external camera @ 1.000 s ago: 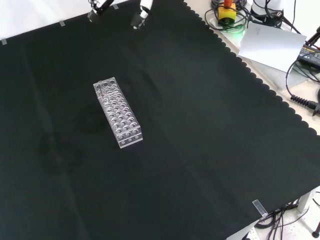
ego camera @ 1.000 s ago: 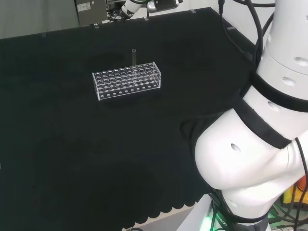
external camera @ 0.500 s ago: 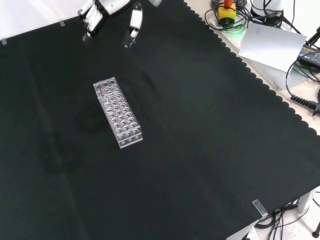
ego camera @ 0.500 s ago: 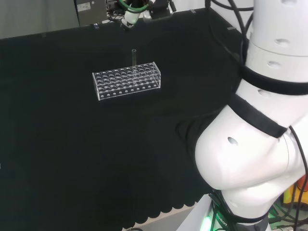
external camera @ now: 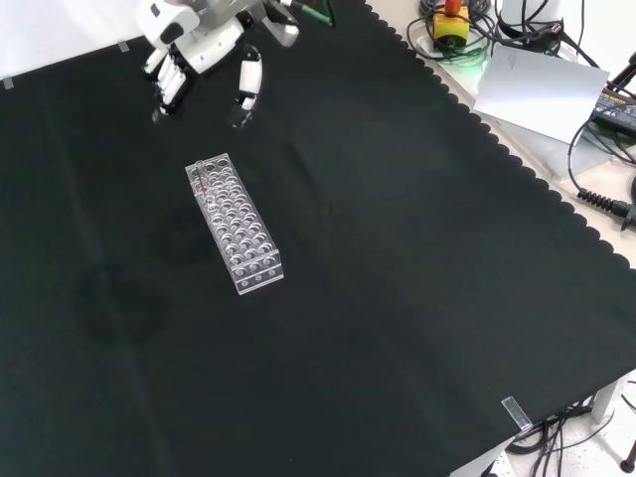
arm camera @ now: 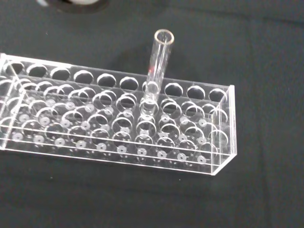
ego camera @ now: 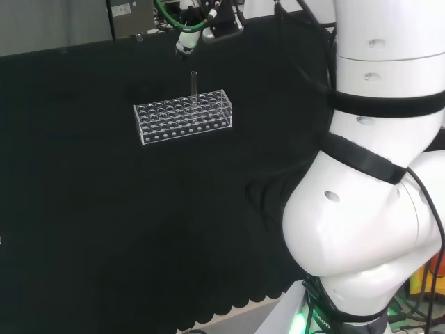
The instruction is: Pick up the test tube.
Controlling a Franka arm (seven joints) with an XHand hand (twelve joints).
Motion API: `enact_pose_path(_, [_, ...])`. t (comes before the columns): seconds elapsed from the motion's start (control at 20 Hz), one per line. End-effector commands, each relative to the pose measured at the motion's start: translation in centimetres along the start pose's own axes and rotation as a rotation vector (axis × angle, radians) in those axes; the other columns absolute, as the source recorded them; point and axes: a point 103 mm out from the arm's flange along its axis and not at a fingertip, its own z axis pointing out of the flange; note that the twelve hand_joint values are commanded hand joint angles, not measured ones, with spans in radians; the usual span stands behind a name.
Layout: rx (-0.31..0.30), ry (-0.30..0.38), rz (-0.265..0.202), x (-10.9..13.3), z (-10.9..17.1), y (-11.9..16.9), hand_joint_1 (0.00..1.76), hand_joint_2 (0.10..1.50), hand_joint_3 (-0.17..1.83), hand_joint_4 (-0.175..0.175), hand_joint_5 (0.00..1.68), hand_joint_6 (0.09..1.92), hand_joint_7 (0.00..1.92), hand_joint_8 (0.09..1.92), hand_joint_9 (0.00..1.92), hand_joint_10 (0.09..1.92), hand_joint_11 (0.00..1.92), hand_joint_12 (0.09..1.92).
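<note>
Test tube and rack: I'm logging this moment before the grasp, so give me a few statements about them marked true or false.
1. The test tube stands upright in the clear rack. True.
2. The hand is curled round the tube. False: its fingers hang straight, apart from it.
3. Several tubes fill the rack. False: one tube, other holes empty.
4. The rack rests on the black cloth. True.

In the front view the hand (external camera: 199,45) enters at the upper left of the frame, fingers (external camera: 171,81) and thumb (external camera: 245,87) pointing down, spread apart and seemingly straight, holding nothing; in the head view the arm's white links (ego camera: 375,174) fill the right side
</note>
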Motion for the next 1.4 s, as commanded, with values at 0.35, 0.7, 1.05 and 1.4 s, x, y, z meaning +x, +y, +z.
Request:
enact_pose_path(0.35, [0.120, -0.060, 0.011, -0.2, 3.9, 3.1, 0.80, 0.79, 0.41, -0.131, 0.48, 0.13, 0.59, 0.88, 0.67, 0.79, 0.39, 1.45])
enact_pose_path(0.7, [0.132, -0.057, 0.008, -0.1, 5.4, 3.9, 0.82, 0.78, 0.42, -0.127, 0.49, 0.15, 0.62, 0.88, 0.66, 0.78, 0.34, 1.46])
enact_pose_path(1.05, [0.126, -0.019, 0.009, 0.4, 6.3, 4.2, 0.85, 0.76, 0.44, -0.129, 0.52, 0.22, 0.73, 0.88, 0.66, 0.78, 0.31, 1.48])
enact_pose_path(1.4, [0.080, -0.023, -0.001, 1.3, 7.0, 4.7, 0.93, 0.69, 0.54, -0.126, 0.57, 0.58, 0.86, 0.88, 0.74, 0.75, 0.33, 1.48])
